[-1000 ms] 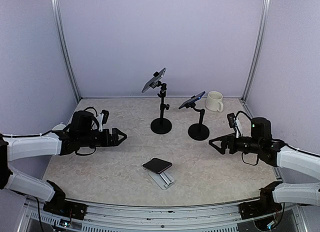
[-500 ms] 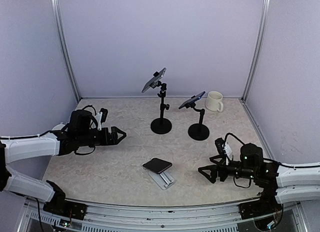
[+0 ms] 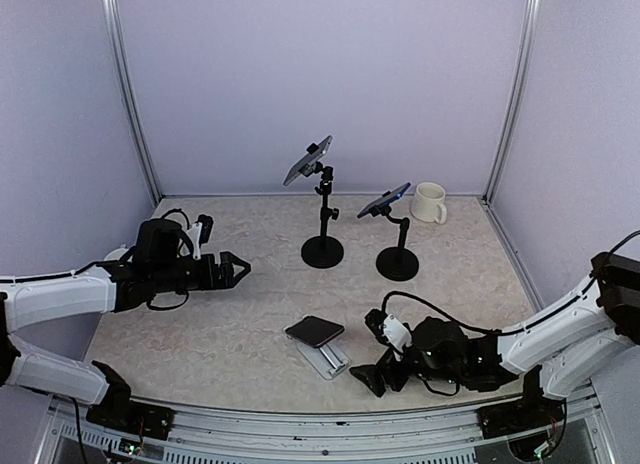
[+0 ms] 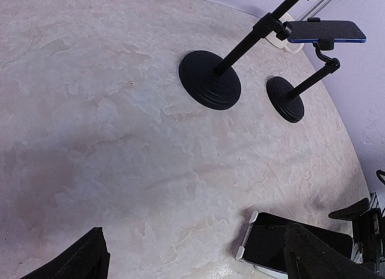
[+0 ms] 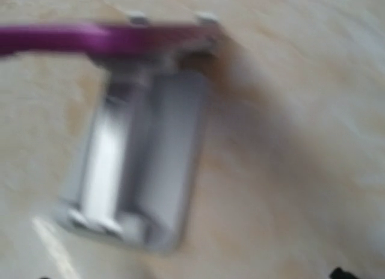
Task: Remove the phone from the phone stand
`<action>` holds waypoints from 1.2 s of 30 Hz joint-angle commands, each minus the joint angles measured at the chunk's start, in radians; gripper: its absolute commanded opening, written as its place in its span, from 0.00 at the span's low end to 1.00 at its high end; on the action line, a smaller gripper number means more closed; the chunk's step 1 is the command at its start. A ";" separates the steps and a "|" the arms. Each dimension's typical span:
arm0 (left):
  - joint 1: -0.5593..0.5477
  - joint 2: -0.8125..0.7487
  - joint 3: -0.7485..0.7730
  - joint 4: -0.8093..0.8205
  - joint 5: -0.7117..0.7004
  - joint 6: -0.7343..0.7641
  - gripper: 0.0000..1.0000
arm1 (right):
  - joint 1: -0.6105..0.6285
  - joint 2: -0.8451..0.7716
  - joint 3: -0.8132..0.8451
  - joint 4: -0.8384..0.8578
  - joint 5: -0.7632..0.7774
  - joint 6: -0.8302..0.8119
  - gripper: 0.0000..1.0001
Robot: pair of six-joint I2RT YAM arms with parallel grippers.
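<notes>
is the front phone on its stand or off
On: the phone lies tilted on the silver stand; the right pincer is beside it, not gripping.

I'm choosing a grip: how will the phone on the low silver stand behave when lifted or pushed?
The phone looks rigid and glossy, so probably slippery at its edges. It rests on the silver stand with no clamp visible, so it likely lifts off freely. Pushed, the small stand may slide.
</notes>
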 commanded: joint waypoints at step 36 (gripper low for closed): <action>-0.005 -0.081 -0.031 0.021 0.031 0.026 0.99 | 0.010 0.227 0.129 -0.010 0.288 0.124 1.00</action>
